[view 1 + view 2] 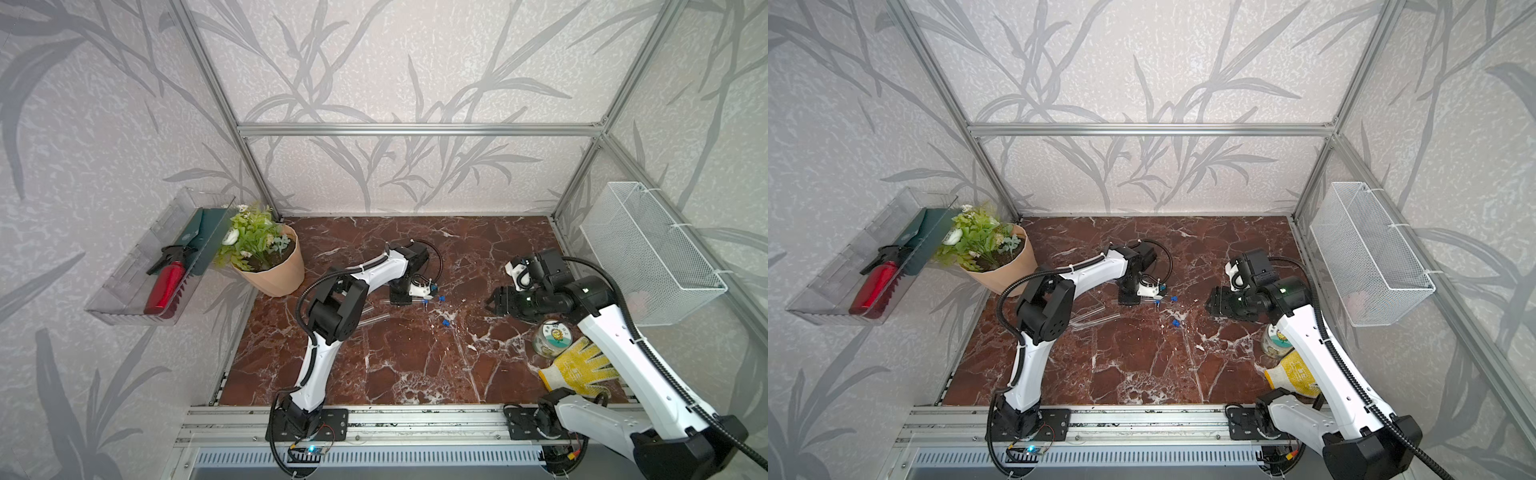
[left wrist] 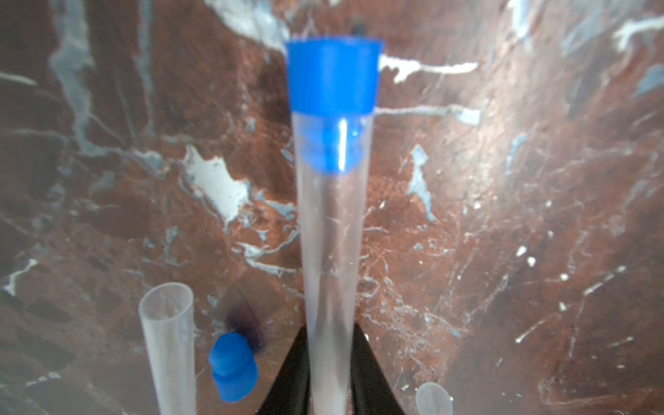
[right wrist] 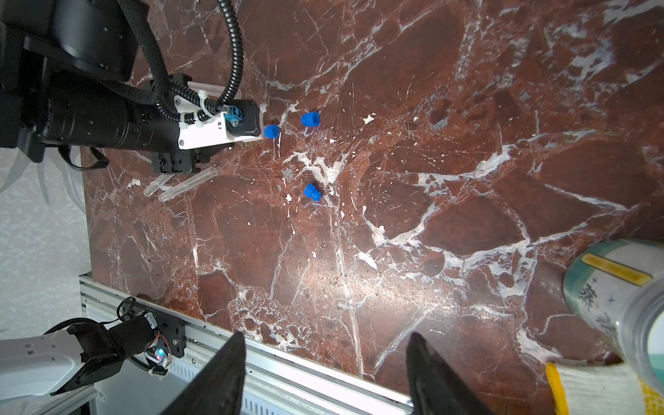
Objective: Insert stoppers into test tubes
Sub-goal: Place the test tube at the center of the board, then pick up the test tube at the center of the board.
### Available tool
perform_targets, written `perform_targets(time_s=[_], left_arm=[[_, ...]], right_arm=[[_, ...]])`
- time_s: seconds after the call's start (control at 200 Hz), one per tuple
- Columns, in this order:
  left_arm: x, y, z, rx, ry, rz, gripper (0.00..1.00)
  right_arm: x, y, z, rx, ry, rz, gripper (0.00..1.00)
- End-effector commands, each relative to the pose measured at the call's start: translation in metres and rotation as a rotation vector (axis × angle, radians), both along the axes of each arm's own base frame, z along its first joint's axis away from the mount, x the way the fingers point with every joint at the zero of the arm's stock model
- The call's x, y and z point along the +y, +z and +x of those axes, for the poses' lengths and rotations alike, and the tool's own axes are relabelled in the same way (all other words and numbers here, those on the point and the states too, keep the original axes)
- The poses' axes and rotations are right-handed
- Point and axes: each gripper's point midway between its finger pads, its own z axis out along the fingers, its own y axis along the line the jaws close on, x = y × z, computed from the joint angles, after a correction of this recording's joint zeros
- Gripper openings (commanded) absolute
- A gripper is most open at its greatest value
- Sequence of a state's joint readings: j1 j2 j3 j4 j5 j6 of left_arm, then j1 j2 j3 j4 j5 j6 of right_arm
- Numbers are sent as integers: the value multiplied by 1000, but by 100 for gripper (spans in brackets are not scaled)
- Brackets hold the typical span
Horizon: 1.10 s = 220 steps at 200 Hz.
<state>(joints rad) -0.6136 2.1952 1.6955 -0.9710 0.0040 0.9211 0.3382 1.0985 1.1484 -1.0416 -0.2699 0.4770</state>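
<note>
**One tube capped, more stoppers waiting on the marble**

Nearest me, a knitted yellow glove [image 1: 582,370] and a labelled jar [image 1: 550,336] sit by the right arm; neither matters to the job. Beyond them, on the glossy red marble-look table [image 1: 374,365], lie loose stoppers [image 3: 312,192]. They are tiny bright-blue plugs, each a wide cap above a narrower ribbed stem. They look soft and almost weightless, so I'd pinch one by the cap and leave the stem free to enter a mouth. The right claw [image 3: 323,377] hovers over this stretch, spread wide and empty.

About level with it, open tubes [image 3: 188,182] lie on their sides: thin, clear, round-ended, stiff and smooth. I judge them light, slippery, quick to roll and possibly brittle. They are best taken gently at mid-length, clear of the mouth.

Farther in, the left claw [image 2: 330,328] stands narrow. Its black fingers [image 2: 294,377] press against both sides of the capped tube [image 2: 330,233], well back from its mouth. The seated stopper [image 2: 332,75] fills that mouth, and its ribs show through the wall. One more plug lies just beside the claw.

In the back corner stands a potted plant [image 1: 270,270].
</note>
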Motion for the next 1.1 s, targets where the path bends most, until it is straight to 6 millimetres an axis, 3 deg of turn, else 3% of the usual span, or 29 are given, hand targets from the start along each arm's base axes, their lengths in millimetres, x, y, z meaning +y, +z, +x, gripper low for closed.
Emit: perform_targets(time_s=[0.0,0.245,0.44,0.68,0.85,0.995,1.095], left_arm=[[-2,-8,-1,24,-3,2,26],[-12,7,5,-14,8,-54,30],[-20,37,5,-42,19,-120,34],[-24,88,-20,-36,86,-254,35],[3,108,-42,-104,234,-330,35],[46,80,-68,-145,350,-298,38],[63,70,-77,-160,387,-290,41]], right_arm=[[-4,-2,-5,15,-8,-6,69],[-2,-1,-5,15,-2,-1,69],[-3,-2,-7,23,-2,-1,69],[-2,-2,-8,17,-4,10,69],[0,-5,-8,15,-4,20,69],[3,-7,-6,13,1,39,69],[4,-8,-5,19,10,35,69]])
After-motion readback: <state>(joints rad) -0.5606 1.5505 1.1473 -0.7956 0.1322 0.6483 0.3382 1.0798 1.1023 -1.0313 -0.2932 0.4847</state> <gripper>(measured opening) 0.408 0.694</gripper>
